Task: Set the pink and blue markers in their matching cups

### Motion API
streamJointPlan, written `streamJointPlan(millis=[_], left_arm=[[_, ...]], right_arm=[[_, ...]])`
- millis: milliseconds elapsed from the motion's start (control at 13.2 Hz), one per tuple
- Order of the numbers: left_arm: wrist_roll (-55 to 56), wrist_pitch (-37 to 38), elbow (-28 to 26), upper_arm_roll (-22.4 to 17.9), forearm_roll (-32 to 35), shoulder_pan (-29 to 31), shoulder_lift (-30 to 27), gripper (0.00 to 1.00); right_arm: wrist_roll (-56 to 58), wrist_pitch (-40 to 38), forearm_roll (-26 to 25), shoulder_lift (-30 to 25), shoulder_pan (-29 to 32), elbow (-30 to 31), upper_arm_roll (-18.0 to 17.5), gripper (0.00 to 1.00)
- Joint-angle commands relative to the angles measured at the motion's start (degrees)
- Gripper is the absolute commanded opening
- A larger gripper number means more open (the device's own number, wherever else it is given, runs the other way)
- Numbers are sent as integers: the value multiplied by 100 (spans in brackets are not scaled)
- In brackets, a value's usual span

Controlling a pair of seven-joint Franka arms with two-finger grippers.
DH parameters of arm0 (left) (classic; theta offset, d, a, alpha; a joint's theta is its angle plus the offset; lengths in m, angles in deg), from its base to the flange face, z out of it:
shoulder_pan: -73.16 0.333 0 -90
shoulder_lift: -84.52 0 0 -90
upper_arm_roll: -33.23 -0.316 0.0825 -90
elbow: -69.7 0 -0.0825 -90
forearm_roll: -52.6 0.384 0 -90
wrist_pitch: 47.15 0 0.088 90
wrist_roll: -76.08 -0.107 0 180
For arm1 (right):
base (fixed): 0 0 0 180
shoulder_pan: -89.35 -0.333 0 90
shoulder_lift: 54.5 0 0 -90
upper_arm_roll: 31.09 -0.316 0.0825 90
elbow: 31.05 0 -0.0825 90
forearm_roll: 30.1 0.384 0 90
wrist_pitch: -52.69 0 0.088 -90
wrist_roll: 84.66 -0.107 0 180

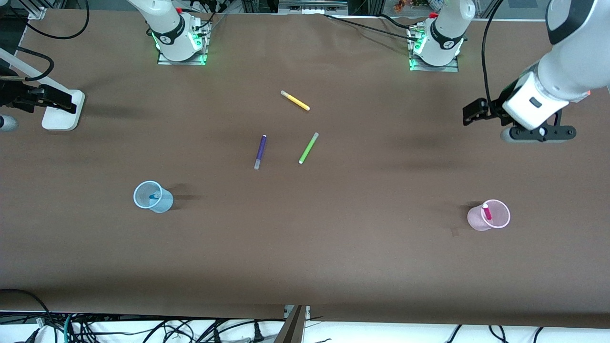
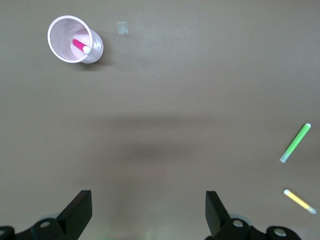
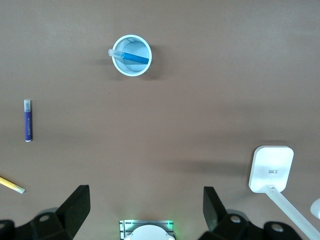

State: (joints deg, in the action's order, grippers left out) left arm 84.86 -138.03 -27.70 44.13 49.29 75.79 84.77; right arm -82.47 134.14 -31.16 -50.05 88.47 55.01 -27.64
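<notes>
Well, pink marker leans in the pink cup, blue marker in the blue cup; both claws, left and right, hang released, high over the table. Risk: a careless sweep topples a light cup.

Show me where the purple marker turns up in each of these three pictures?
Front view: purple marker lies mid-table, beside the green marker.
Left wrist view: not in it.
Right wrist view: it lies at the picture's edge.
Shared landmark: the yellow marker, seen in all three views.
</notes>
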Motion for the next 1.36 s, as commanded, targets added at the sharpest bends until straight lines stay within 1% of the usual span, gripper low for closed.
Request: streamJointPlan(millis=[0, 151, 227, 303, 1287], left_arm=[[-691, -79, 123, -615, 147, -456, -122, 100], [-720, 218, 545, -633, 156, -465, 89, 100], [-729, 298, 608, -633, 217, -456, 133, 100], [-772, 290, 591, -607, 287, -378, 151, 100], [-737, 273, 565, -633, 296, -272, 256, 100]], right_arm=[[18, -50, -61, 47, 35, -142, -55, 100], [18, -50, -61, 47, 35, -142, -55, 100], [18, -50, -61, 47, 35, -142, -55, 100], [18, -50, -61, 47, 35, -142, -55, 100], [26, -59, -53, 47, 43, -142, -55, 100]])
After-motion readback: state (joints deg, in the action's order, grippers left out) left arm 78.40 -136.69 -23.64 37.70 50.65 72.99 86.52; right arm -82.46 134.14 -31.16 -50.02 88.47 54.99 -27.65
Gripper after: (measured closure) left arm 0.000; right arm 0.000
